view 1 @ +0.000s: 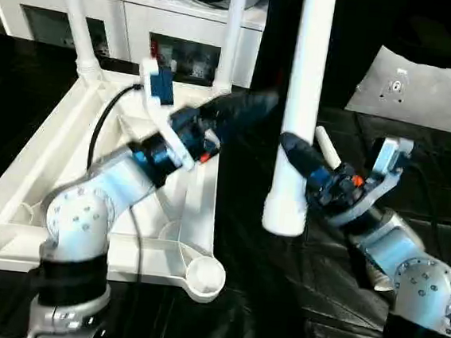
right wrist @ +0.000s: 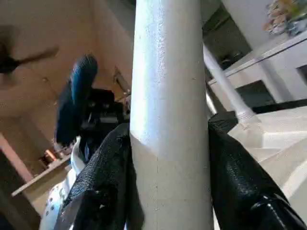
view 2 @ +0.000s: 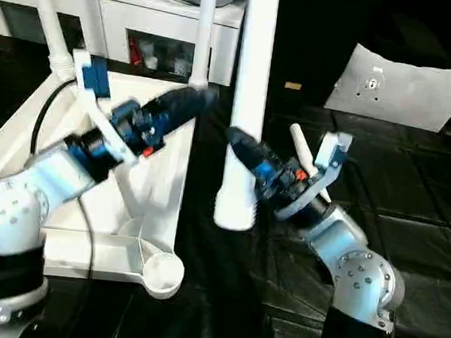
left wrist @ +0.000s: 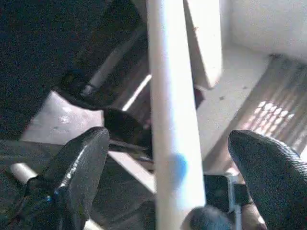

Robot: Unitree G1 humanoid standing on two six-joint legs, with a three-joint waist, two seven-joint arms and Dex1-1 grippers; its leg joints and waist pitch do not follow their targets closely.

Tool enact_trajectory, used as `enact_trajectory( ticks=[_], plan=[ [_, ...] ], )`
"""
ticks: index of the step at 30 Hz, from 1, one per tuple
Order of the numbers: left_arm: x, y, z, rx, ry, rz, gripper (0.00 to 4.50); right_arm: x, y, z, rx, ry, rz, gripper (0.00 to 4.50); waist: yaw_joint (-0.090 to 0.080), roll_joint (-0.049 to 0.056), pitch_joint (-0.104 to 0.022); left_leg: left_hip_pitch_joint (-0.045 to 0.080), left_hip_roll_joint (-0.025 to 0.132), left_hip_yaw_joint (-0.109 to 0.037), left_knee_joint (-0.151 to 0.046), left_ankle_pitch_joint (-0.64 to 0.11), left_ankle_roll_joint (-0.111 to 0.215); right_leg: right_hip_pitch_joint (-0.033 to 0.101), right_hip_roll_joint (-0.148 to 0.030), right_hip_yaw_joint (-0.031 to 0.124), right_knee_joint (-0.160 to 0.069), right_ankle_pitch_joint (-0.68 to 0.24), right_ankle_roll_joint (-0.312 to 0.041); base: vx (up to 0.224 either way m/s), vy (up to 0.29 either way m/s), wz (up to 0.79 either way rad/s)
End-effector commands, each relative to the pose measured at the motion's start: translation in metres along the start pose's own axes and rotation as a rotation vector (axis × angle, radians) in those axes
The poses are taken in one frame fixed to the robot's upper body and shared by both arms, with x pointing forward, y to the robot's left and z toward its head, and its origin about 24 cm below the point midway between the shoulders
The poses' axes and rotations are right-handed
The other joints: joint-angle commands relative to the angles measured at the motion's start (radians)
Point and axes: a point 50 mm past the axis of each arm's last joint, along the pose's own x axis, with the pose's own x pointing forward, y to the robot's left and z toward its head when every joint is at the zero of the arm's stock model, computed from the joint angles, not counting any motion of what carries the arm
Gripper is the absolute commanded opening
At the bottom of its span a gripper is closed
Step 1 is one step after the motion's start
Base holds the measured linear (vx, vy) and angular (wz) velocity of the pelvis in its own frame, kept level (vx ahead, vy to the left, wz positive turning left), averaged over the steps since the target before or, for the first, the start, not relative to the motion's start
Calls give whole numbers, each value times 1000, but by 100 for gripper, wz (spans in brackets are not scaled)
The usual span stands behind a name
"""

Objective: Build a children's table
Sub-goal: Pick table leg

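The white table top (view 1: 52,144) lies upside down at left, ribbed underside up. Two legs (view 1: 232,34) stand in its far corner sockets. Its near right socket (view 1: 206,275) is empty. My right gripper (view 1: 295,153) is shut on a third leg (view 1: 302,104), held upright over the black floor right of the top, flared end down. Its fingers (right wrist: 240,177) press both sides of that leg (right wrist: 168,120). My left gripper (view 1: 256,104) reaches across the top toward it, open. In the left wrist view its fingers (left wrist: 81,172) stand apart on either side of the leg (left wrist: 172,120).
Another white leg (view 1: 327,147) lies on the black floor covering behind my right gripper. A pale sheet (view 1: 425,88) lies at the back right. A white cabinet with glass doors (view 1: 129,8) runs along the back, behind the table top.
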Motion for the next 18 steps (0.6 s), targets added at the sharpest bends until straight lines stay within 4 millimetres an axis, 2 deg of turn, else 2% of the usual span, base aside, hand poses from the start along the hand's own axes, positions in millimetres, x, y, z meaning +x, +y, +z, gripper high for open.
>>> enact_trajectory(
  ticks=[1, 3, 4, 7, 11, 13, 14, 18],
  plan=[
    [4, -2, 0, -12, 17, -15, 450, 3, 8, 3, -21, 8, 55, 184, 3, 6, -67, 27, 58, -23, -62, -101, -20, 23, -111, 50, -88, 12, -141, 0, 0, 0],
    [7, -1, -4, -8, 44, -18, 450, 3, 11, -3, -32, 56, 71, 184, 3, 6, -65, 26, 58, -23, -63, -107, -25, 22, -111, 50, -91, -2, -137, 0, 0, 0],
    [9, -1, -6, -1, 60, -21, 450, 3, 12, -6, -46, 79, 68, 184, 5, 15, -65, 27, 59, -25, -63, -112, -32, 22, -111, 52, -91, -7, -124, 0, 0, 0],
    [12, -1, -9, 8, 78, -26, 450, 3, 12, -9, -62, 105, 66, 184, 6, 9, -67, 27, 60, -25, -65, -114, -36, 23, -111, 52, -92, -1, -112, 0, 0, 0],
    [11, -2, -14, 53, 128, -50, 414, 4, 3, -17, -168, 189, -38, 184, 6, 15, -66, 29, 60, -26, -66, -123, -51, 20, -111, 51, -90, 7, -122, 0, 0, 0],
    [9, -3, -16, 93, 155, -58, 411, 5, -3, -19, -209, 212, -90, 184, 4, 14, -66, 30, 61, -26, -67, -127, -59, 20, -110, 52, -90, 4, -118, 0, 0, 0],
    [8, -3, -17, 130, 169, -50, 387, 6, -5, -20, -226, 218, -107, 184, 3, 13, -65, 28, 60, -26, -66, -134, -57, 21, -111, 53, -89, 4, -118, 0, 0, 0],
    [6, 0, -20, 205, 193, -28, 371, 7, -10, -23, -282, 247, -153, 184, 0, 16, -66, 31, 63, -27, -67, -141, -52, 20, -111, 53, -89, 7, -123, 0, 0, 0]
  ],
)
